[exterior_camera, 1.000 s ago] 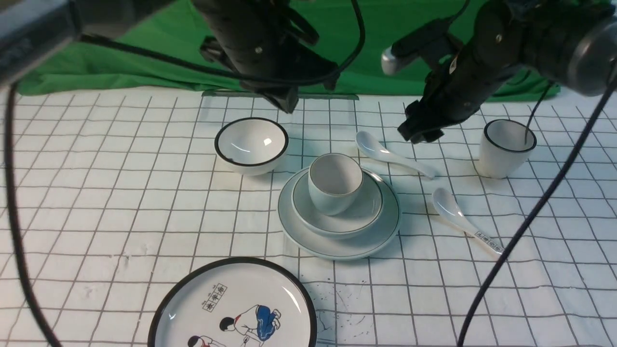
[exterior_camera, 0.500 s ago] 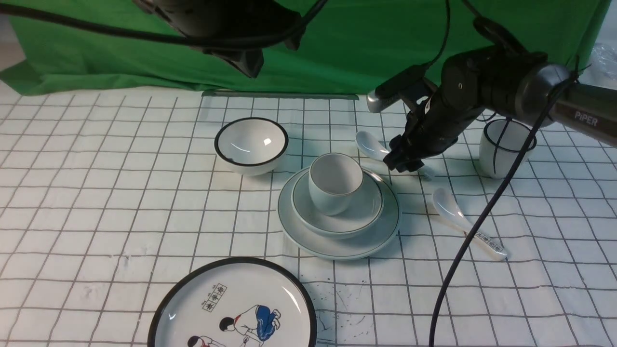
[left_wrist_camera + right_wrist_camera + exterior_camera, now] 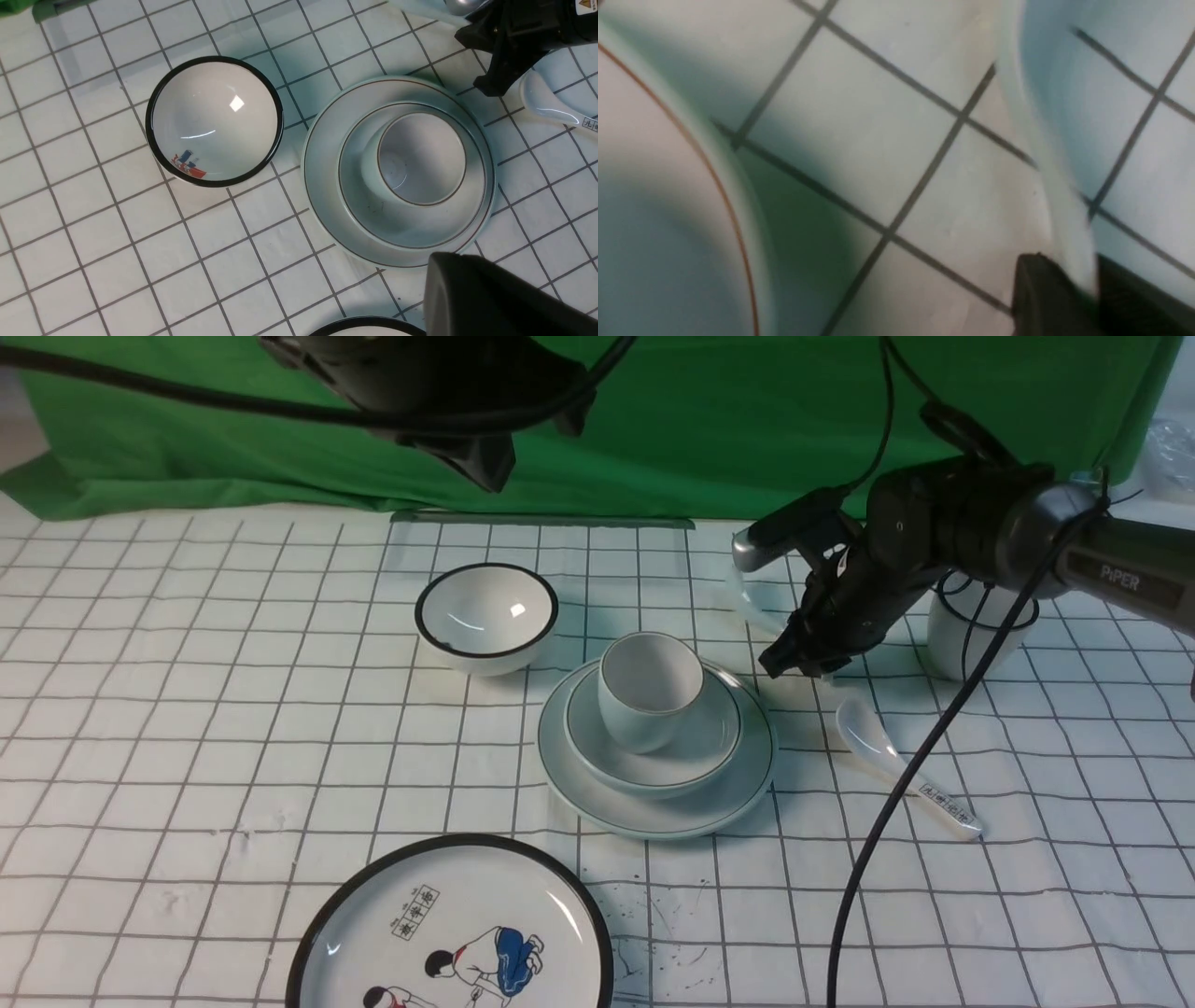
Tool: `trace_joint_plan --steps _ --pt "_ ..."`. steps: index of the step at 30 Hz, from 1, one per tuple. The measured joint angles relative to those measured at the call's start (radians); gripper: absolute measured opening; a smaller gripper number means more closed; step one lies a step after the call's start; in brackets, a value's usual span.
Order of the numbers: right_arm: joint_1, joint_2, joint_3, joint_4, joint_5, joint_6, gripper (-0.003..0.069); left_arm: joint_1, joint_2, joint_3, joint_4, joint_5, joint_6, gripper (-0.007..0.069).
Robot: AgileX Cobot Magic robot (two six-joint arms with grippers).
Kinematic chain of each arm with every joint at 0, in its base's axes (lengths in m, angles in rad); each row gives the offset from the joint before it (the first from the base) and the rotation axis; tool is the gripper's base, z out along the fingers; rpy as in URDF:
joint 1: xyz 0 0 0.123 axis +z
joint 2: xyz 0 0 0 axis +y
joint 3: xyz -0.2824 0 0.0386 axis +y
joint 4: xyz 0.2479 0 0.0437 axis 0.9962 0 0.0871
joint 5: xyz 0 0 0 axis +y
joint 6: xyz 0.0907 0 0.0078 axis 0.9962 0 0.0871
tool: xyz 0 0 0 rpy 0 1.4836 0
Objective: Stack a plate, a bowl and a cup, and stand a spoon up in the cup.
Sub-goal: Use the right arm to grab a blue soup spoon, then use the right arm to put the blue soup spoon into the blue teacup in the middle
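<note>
The plate (image 3: 653, 807) lies mid-table with the wide bowl (image 3: 714, 747) on it and the small cup (image 3: 649, 691) upright in the bowl; the stack also shows in the left wrist view, with the cup (image 3: 420, 158) empty. My right gripper (image 3: 794, 663) is just right of the stack and closing on the handle of the plain spoon (image 3: 750, 600), whose scoop end tilts up off the cloth, blurred. In the right wrist view the handle (image 3: 1064, 210) sits between the dark fingers (image 3: 1041, 294). My left gripper (image 3: 478, 462) hangs high at the back; only one finger (image 3: 490, 298) shows.
A spoon with printed characters (image 3: 896, 770) lies right of the plate. A black-rimmed cup (image 3: 980, 625) stands behind the right arm. A black-rimmed bowl (image 3: 485, 616) sits at the back left of the stack. A cartoon plate (image 3: 448, 933) lies at the front edge.
My right gripper came down onto the plain spoon and is closing on its handle, scoop end tilting up. My left arm rose and drew back from the cup.
</note>
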Motion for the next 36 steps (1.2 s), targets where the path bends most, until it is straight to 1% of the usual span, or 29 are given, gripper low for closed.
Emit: trace_joint_plan --steps 2,4,5,6,10,11,12,15,19,21,23,25,26,30,32,36 --pt "0.0 -0.005 0.0 0.0 0.009 0.0 0.0079 0.0 0.0 0.0 0.0 0.0 0.0 0.0" --pt "0.0 -0.042 -0.004 0.0 0.064 0.0 0.0079 0.0 0.0 0.0 -0.001 0.0 0.0 0.0" --pt "0.0 -0.042 -0.005 -0.001 0.064 0.0 0.0079 0.0 0.0 0.0 -0.001 0.0 0.0 0.0" --pt "0.0 -0.078 -0.019 -0.001 0.109 0.0 0.0079 0.0 0.0 0.0 -0.001 0.0 0.0 0.0" --pt "0.0 -0.188 -0.042 -0.003 0.204 0.0 0.0079 0.0 0.0 0.0 -0.001 0.0 0.0 0.0" --pt "0.0 -0.221 -0.046 -0.001 0.238 0.0 0.0079 0.0 0.0 0.0 -0.001 0.0 0.0 0.0" --pt "0.003 -0.276 -0.049 0.0 0.308 0.0 0.0079 0.0 0.0 0.0 -0.001 0.0 0.0 0.0" --pt "0.012 -0.323 -0.049 0.0 0.38 -0.007 0.0079 0.0 -0.001 0.0 -0.001 0.0 0.0 0.0" --pt "0.06 -0.405 -0.044 0.018 0.571 -0.03 0.0079 0.0 -0.024 0.004 0.0 0.0 0.0 0.0" --pt "0.088 -0.431 -0.023 0.057 0.577 -0.029 0.0079 0.0 -0.049 0.014 0.0 0.0 0.0 0.0" --pt "0.124 -0.461 0.004 0.135 0.577 -0.036 0.0079 0.0 -0.086 0.04 0.004 0.0 0.0 0.0" --pt "0.168 -0.472 0.02 0.174 0.577 -0.043 0.0079 0.0 -0.127 0.082 0.021 0.0 0.0 0.0" --pt "0.173 -0.472 0.02 0.176 0.577 -0.044 0.0079 0.0 -0.136 0.092 0.023 0.0 0.0 0.0" --pt "0.267 -0.447 0.025 0.184 0.577 -0.048 0.0079 0.0 -0.231 0.226 0.051 -0.033 -0.001 0.0" --pt "0.28 -0.429 0.026 0.166 0.577 -0.042 0.0079 0.0 -0.265 0.274 0.053 -0.056 -0.003 0.0" --pt "0.29 -0.379 0.03 0.108 0.576 0.01 0.0079 0.0 -0.337 0.372 0.053 -0.126 -0.015 0.0"
